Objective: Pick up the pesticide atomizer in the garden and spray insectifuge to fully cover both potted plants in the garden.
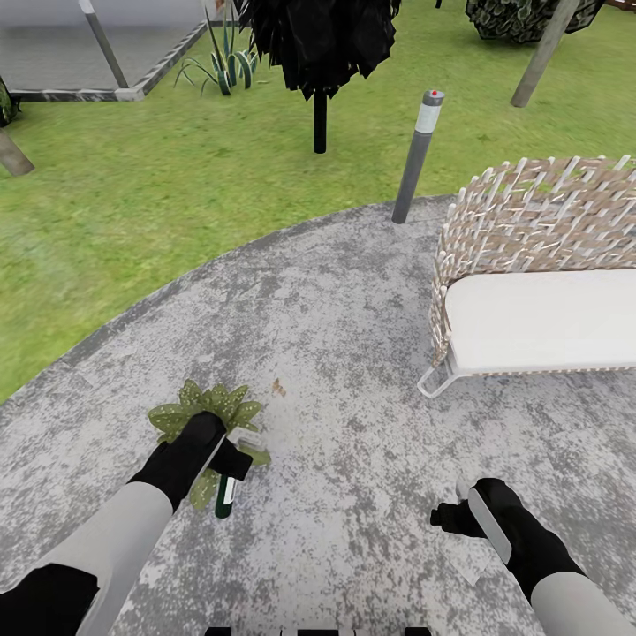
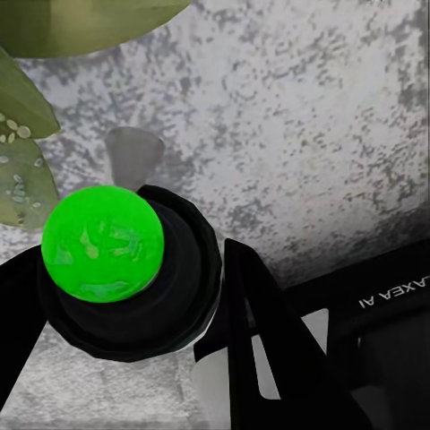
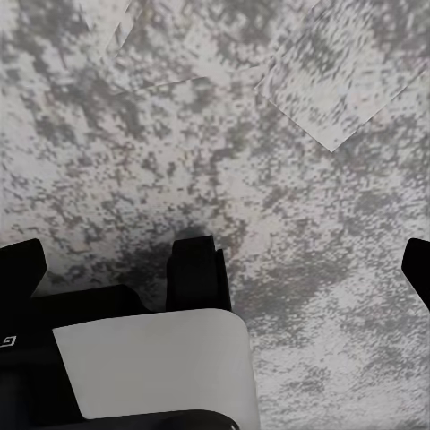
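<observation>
Patio point(image 1: 353, 336) mottled grey; left claw point(image 1: 231, 459) seemingly grips atomizer point(image 1: 226, 496); right claw point(image 1: 450, 512) wide.

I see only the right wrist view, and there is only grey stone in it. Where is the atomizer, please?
Observer: In the head view, the left gripper holds the pesticide atomizer.
Operator: Is a plant near it?
Observer: Yes, one potted plant sits right by that gripper, on the patio.
Operator: What is ahead of my right arm?
Observer: A wicker seat stands beyond the right gripper.
</observation>
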You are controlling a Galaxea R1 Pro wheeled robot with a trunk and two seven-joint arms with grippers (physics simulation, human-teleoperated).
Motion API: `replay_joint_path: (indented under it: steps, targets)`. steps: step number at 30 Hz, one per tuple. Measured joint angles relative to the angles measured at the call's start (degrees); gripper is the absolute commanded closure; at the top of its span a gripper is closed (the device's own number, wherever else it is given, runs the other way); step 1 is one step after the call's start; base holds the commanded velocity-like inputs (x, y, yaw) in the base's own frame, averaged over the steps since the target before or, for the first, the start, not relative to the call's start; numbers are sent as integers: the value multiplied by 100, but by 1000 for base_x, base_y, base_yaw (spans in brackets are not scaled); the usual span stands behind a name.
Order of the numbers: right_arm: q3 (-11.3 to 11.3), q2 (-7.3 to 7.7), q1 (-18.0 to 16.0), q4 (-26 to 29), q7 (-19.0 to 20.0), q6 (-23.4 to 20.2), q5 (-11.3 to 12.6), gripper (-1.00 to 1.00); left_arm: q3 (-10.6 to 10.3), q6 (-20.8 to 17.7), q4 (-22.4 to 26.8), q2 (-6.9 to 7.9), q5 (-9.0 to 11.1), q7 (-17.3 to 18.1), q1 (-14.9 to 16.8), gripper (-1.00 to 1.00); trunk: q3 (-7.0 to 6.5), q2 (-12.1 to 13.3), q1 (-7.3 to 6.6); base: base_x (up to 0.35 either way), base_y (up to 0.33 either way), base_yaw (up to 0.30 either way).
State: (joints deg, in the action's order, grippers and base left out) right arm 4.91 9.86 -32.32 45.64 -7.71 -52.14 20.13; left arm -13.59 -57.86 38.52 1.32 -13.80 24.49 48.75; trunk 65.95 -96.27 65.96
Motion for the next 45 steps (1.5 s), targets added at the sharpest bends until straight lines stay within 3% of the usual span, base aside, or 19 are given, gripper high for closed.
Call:
replay_joint_path:
  steps: [7,13,45]
  targets:
    - [0,0,0,0,0,0,0,-100,0,-1,1,-19,26,0,0,100,0,0,0,0,0,0]
    - [0,0,0,0,0,0,0,-100,-17,5,5,-207,-3,5,0,100,0,0,0,0,0,0]
    - [0,0,0,0,0,0,0,-100,52,11,-32,-80,-4,35,-9,100,0,0,0,0,0,0]
